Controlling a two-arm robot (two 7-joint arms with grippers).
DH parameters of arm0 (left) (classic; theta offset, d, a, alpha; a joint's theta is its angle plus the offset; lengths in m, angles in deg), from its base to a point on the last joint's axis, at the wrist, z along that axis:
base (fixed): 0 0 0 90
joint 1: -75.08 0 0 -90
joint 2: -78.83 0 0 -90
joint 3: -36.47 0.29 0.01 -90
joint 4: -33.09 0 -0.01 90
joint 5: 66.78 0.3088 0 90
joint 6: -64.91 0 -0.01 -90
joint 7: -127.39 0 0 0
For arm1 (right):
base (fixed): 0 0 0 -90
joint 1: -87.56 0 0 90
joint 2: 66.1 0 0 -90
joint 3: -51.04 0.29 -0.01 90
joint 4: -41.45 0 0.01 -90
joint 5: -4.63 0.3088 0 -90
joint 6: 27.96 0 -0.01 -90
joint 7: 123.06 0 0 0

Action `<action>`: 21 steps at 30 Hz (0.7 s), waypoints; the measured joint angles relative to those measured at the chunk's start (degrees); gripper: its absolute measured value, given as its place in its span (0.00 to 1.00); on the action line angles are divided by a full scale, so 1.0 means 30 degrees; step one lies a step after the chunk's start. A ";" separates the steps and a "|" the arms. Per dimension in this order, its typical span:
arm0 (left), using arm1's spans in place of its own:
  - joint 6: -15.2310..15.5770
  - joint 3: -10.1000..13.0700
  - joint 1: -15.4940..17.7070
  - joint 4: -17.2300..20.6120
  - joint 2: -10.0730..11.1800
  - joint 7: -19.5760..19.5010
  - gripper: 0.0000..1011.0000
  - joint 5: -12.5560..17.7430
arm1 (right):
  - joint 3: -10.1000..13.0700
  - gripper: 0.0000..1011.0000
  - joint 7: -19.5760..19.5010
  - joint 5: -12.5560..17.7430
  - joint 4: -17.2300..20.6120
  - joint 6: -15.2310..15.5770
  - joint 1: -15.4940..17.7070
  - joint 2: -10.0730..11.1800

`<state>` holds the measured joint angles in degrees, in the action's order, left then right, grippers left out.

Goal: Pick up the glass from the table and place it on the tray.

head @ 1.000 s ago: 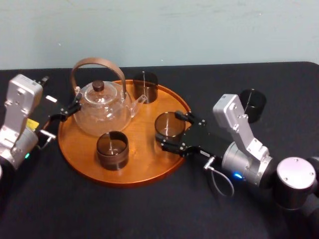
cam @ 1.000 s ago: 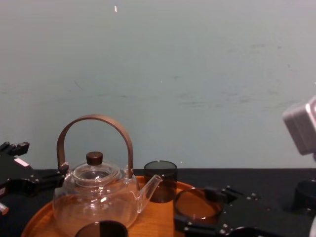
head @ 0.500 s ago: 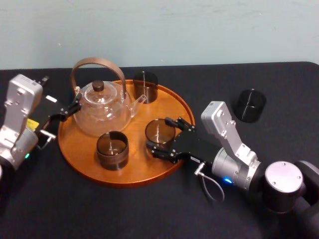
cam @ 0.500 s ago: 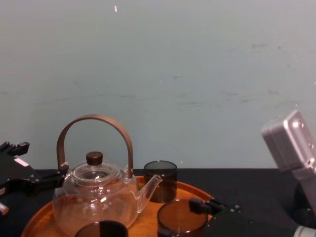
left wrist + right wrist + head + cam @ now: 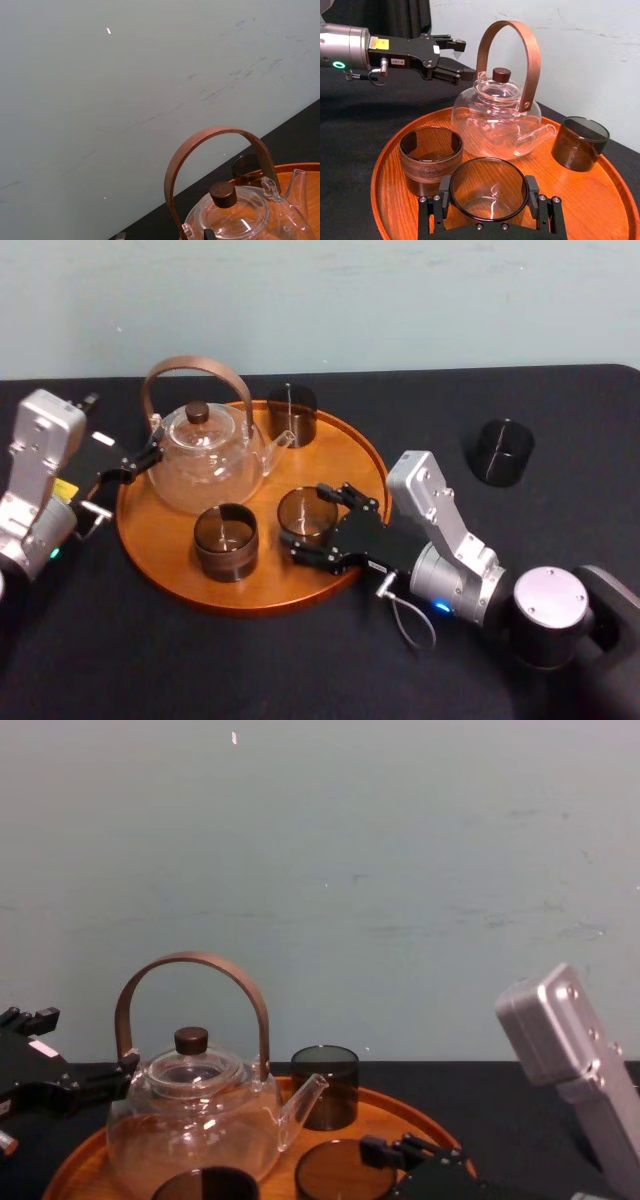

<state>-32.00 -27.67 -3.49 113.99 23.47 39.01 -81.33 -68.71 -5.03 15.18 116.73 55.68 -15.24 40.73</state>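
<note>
Placement is under way: the right hand pinches the glass well inside the tray rim at four o'clock. It should lower straight, clear of the banded glass at its nine o'clock, then release. The left hand, spread, sits at the tray's nine o'clock.

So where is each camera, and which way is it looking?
Head view: on the robot's head, looking down at the tray; both arms show, left gripper by the teapot, right gripper shut on the glass.
Chest view: lower, looking across the table at the wall; the right arm shows.
Left wrist view: on the left arm, facing the teapot's handle and the wall.
Right wrist view: on the right arm, looking past its fingers and the glass toward the left gripper.
All four see the teapot.
</note>
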 joint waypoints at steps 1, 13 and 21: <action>-0.0001 0.0001 0.0000 0.0000 0.0000 0.0000 1.00 -0.0001 | -0.0032 0.89 0.0008 -0.0017 -0.0076 -0.0031 -0.0033 -0.0049; -0.0001 0.0000 -0.0001 -0.0001 -0.0001 0.0000 1.00 0.0000 | -0.0191 0.89 0.0166 -0.0023 -0.0481 -0.0158 -0.0136 -0.0260; 0.0000 0.0000 0.0000 -0.0001 -0.0001 0.0000 1.00 0.0000 | -0.0213 0.89 0.0225 0.0041 -0.0751 -0.0259 -0.0135 -0.0311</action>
<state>-32.00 -27.67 -3.49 113.99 23.47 39.01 -81.33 -69.35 -4.36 15.30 114.47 54.91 -15.64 39.80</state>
